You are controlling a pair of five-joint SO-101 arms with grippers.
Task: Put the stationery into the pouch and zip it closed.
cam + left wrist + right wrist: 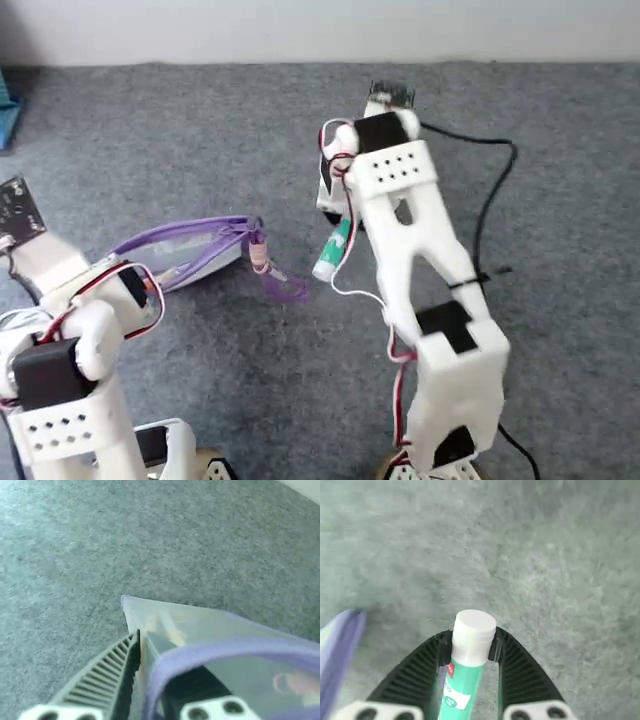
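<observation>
The right tool (pixel 470 644) grips a green glue stick (pixel 464 682) by its white-capped end, fingers closed on either side of it, above the grey tabletop (pixel 200 130). Near it to the left, the clear, purple-trimmed pouch (pixel 190 250) is held up off the tabletop. The left tool (pixel 146 652) is clamped on the pouch's edge, one finger outside and the other seen through the wall. A purple strap (pixel 285 288) trails from the pouch's far end.
</observation>
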